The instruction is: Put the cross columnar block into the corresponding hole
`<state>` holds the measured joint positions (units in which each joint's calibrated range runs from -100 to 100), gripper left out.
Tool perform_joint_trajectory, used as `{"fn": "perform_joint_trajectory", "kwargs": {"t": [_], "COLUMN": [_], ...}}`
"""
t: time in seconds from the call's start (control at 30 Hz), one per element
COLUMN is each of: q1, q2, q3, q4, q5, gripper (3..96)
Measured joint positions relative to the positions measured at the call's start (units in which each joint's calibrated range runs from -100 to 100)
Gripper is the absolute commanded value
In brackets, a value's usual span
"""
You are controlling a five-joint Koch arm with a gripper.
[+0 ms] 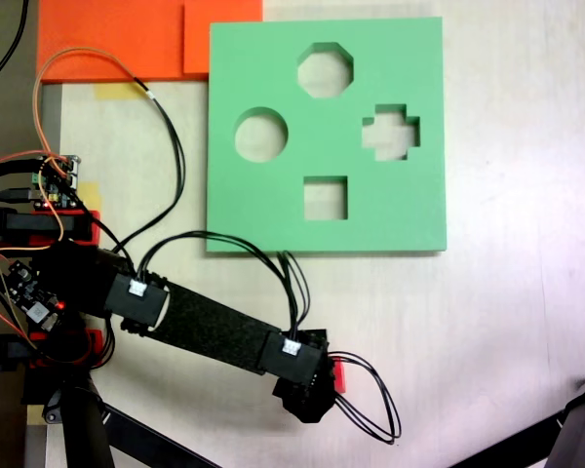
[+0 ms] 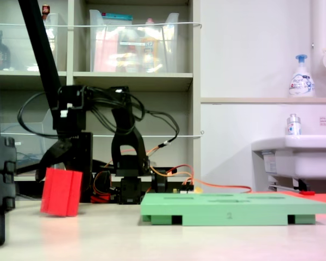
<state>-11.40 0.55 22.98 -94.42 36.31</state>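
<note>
The cross columnar block (image 2: 61, 192) is bright red and hangs slightly tilted at the second exterior view's left, its bottom edge close to the tabletop. My gripper (image 2: 64, 173) comes down on it from above and is shut on it. From overhead, only a red sliver of the block (image 1: 338, 375) shows beside the gripper (image 1: 314, 388), which is well below the green board (image 1: 273, 210). The corresponding hole (image 1: 390, 132), plus-shaped, lies in the board's right half, with an octagonal, a round and a square cutout around it. From the side, the board (image 2: 233, 209) lies flat to the right of the block.
Orange foam sheets (image 1: 117, 39) lie at the first exterior view's top left. Circuit boards and wires (image 1: 54, 180) crowd the arm's base on the left. A cable loop (image 1: 375, 409) hangs beside the gripper. A tripod leg (image 1: 565, 429) crosses the lower right corner.
</note>
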Motion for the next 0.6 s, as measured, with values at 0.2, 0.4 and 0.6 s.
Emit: {"fn": "perform_joint_trajectory", "kwargs": {"t": [0.2,0.4,0.6], "q1": [2.7,9.0,17.5], "q2": [-8.8,-18.6,-21.3], "q3": [-0.2,0.8,7.5], "q4": [-1.7,-2.2,-3.2], "q5": [4.6,10.9,19.1], "gripper": [32.3,32.3,32.5]}}
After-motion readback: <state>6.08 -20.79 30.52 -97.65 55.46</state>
